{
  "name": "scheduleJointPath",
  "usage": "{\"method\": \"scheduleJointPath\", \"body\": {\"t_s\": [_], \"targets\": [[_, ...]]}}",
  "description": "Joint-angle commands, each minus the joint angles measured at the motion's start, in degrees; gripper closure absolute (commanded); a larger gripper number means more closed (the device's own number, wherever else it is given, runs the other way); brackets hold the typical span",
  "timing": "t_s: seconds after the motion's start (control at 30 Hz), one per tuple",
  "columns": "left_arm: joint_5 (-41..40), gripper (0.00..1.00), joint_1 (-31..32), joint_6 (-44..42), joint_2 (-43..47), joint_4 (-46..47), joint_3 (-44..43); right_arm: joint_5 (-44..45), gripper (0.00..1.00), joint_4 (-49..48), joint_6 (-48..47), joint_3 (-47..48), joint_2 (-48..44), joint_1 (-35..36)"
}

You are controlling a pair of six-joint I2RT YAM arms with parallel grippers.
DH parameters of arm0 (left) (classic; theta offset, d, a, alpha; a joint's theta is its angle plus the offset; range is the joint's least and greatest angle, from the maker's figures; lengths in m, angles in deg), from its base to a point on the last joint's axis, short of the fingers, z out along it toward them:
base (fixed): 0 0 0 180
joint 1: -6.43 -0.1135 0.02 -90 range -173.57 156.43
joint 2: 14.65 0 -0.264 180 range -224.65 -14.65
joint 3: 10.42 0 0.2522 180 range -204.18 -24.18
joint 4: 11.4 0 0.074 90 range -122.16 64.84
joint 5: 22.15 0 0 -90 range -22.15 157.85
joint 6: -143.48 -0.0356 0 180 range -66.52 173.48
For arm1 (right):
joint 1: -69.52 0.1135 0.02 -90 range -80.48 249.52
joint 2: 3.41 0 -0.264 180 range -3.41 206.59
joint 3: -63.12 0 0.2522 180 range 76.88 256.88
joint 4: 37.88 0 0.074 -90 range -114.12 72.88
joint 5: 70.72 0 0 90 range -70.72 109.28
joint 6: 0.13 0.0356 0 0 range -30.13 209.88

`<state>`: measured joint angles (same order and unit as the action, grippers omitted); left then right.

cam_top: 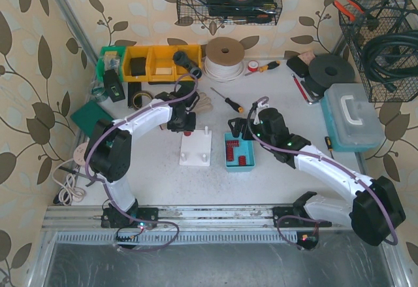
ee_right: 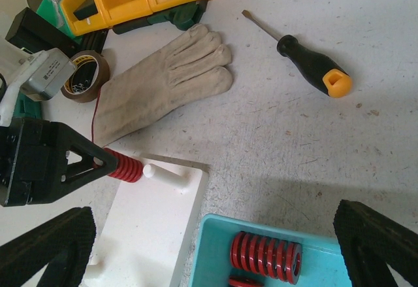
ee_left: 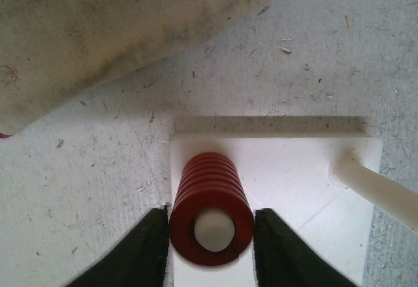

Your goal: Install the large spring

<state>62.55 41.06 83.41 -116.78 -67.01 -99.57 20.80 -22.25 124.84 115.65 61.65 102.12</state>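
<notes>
Spring point(ee_left: 209, 176), large and red, sits on a peg point(ee_left: 212, 229) at the white base point(ee_left: 294, 189) corner, between the fingers of the left gripper point(ee_left: 211, 220); grip unclear. Bare tabletop point(ee_left: 85, 189) left, glove point(ee_left: 98, 32) ahead. Right gripper point(ee_right: 215, 244) gapes wide, empty, above blue tray point(ee_right: 326, 264).

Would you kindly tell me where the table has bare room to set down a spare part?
Free: the strip between the white fixture, the blue tray and the near rail; also the patch between the screwdriver and the toolbox. Crowded: the back left, around the yellow bins, tape and glove.
</notes>
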Motion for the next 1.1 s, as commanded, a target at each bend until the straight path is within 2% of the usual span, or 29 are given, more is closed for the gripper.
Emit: {"method": "scheduleJointPath", "body": {"t_s": [0.0, 0.1, 0.17, 0.37, 0.53, 0.6, 0.77, 0.9, 1.07], "targets": [[1.2, 0.50, 0.8, 0.7, 0.7, 0.0, -1.2, -1.0, 0.02, -1.3, 0.5, -1.3, -0.5, -0.3], [0.9, 0.37, 0.9, 0.7, 1.3, -1.2, -2.0, -1.4, 0.02, -1.3, 0.5, -1.4, -0.6, -0.4], [0.6, 0.32, 0.9, 0.8, 2.1, -1.9, -2.4, -1.7, 0.02, -1.2, 0.4, -1.4, -0.7, -0.4], [-0.5, 0.28, 1.4, 2.2, 8.3, -3.1, -0.6, -2.7, 0.03, -0.1, 0.3, -1.3, -1.2, -0.7], [-1.9, 0.27, 2.1, 4.6, 18.9, -0.1, 9.4, -3.2, 0.04, 3.7, 0.8, -0.2, -0.9, -0.7], [-0.6, 0.27, 2.0, 5.6, 24.9, 4.3, 15.1, -3.9, 0.06, 5.8, 1.1, 0.9, -0.2, -0.7], [2.0, 0.27, 3.3, 8.4, 33.9, 14.3, 27.7, -3.0, 0.17, 17.4, 1.8, 4.9, 1.7, 2.0], [2.3, 0.27, 3.9, 9.3, 38.1, 18.7, 33.2, -2.8, 0.33, 23.4, 3.9, 5.4, 1.2, 4.5], [3.5, 0.27, 4.0, 9.3, 42.6, 22.8, 37.2, -3.7, 0.37, 24.0, 10.0, 3.8, 0.8, 5.2]]}}
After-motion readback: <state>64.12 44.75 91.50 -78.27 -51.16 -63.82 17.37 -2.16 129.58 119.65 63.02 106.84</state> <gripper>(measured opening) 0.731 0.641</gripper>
